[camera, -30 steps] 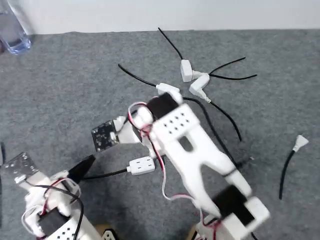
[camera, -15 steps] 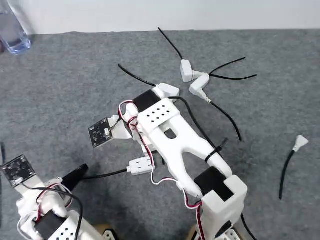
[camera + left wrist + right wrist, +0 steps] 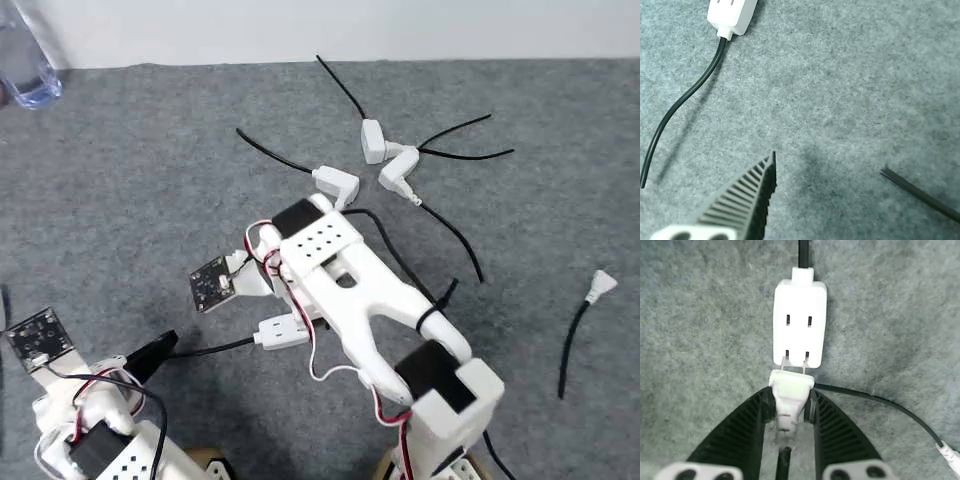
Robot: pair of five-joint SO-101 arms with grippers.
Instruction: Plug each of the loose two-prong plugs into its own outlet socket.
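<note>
My right gripper is shut on a white two-prong plug. Its prongs touch the near pair of slots in the white outlet block, which lies flat on the grey mat; the far pair of slots is bare. From above, the outlet block sits just under the right arm's wrist. Three white outlet blocks, each with a plug already in it, lie beyond it, and another plug lies far right. My left gripper's one visible finger hovers short of the block, with nothing in it.
Black cords trail from the plugs across the grey mat. The block's own cord runs back toward the left arm. A clear bottle stands at the far left corner. A white wall borders the mat at the back.
The right arm has lowered its wrist over the outlet block, bringing the held plug to it. The left arm's finger slid back slightly from the block.
</note>
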